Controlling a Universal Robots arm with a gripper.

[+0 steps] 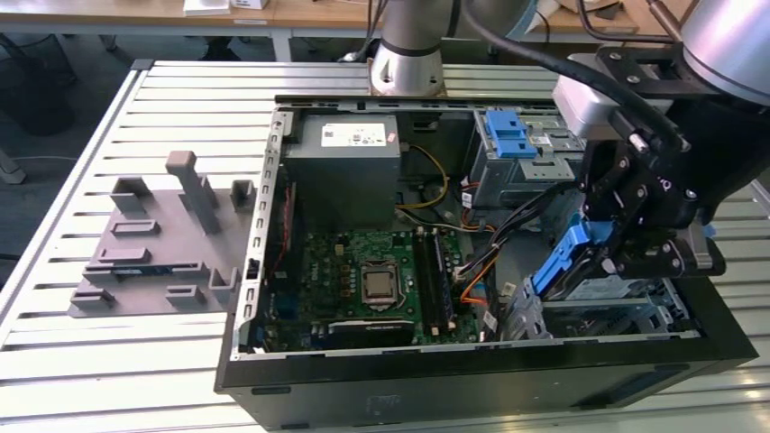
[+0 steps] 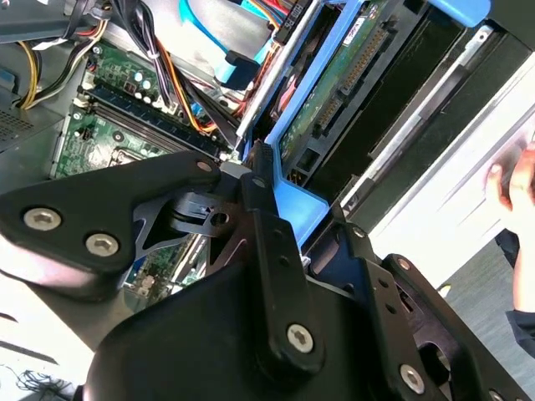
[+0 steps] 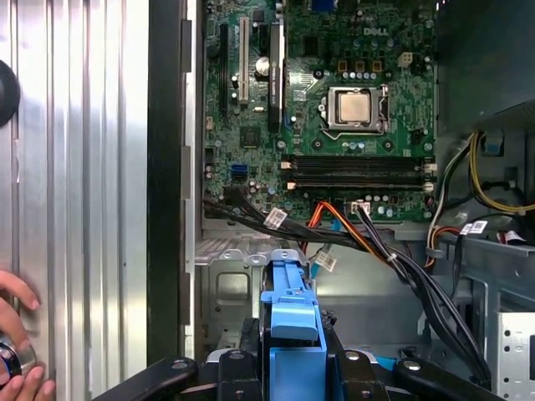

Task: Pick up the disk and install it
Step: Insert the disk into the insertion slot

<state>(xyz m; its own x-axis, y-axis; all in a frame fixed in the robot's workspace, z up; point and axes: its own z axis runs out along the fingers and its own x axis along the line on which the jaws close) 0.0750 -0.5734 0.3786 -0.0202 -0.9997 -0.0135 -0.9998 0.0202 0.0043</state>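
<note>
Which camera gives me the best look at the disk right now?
The second wrist view: the disk shows its green circuit side, connector and blue rail. The exterior view shows the disk tilted in the gripper, at the open case. The first wrist view shows its blue carrier end-on.

The place is marked as a robotics lab or workshop. A bench [image 1: 72, 361] of slatted aluminium is seen, and an arm [image 1: 409, 54] with a pincer [image 3: 292, 368] is based at its far side. An opened computer case [image 1: 481, 388] is laid on the bench, with its motherboard [image 1: 373, 280] and cables [image 3: 418, 276] exposed. A grey fixture [image 1: 157, 244] with upright holders is set beside the case, on the exterior view's left. Wooden desks [image 1: 301, 13] are ranged behind, over a grey floor [image 1: 24, 198].
</note>
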